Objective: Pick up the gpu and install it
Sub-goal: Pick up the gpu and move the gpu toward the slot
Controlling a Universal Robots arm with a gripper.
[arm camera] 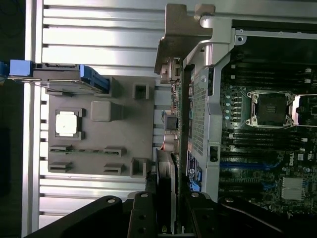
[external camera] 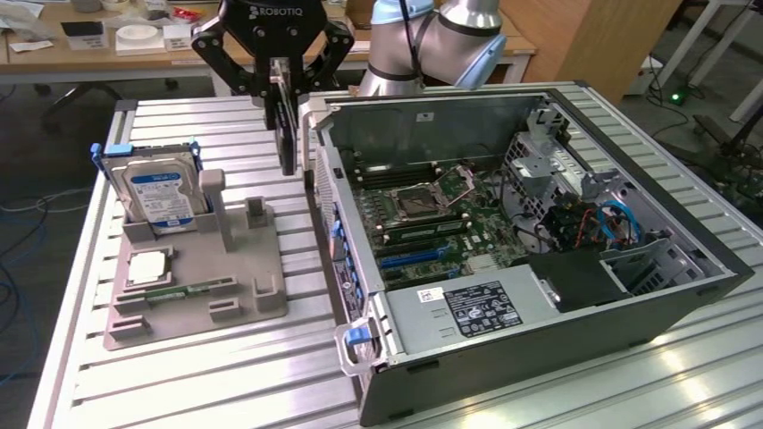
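Your gripper (external camera: 284, 89) is clenched on the gpu (external camera: 288, 134). Its black fingers (external camera: 256, 85) press the thin dark card from both sides near its upper end, and the card hangs upright and edge-on below them. The gpu sits outside the open computer case (external camera: 357, 295), just beside the case's outer wall on the exterior view's left, near its far corner. You cannot tell from either view whether the card touches that wall.

In the wrist view, the gpu (arm camera: 165, 173) runs as a narrow dark strip out from the gripper (arm camera: 167, 210). It lies over the gap between the case wall (arm camera: 198, 99) and the grey fixture tray (arm camera: 99, 134).

The fixture tray (external camera: 250, 304) lies on the slatted metal table (external camera: 214, 375), beside the case on the exterior view's left. On the tray, away from the case, a hard drive (external camera: 159, 192) with a blue label stands upright in a blue-handled carrier. A square processor chip (external camera: 148, 266) lies flat, and a narrow green memory stick (external camera: 185, 290) stands on its long edge.

Inside the case, the motherboard (external camera: 435, 237) lies exposed with its CPU socket (external camera: 417, 201). A power supply (external camera: 471, 308) sits at the case's near end.
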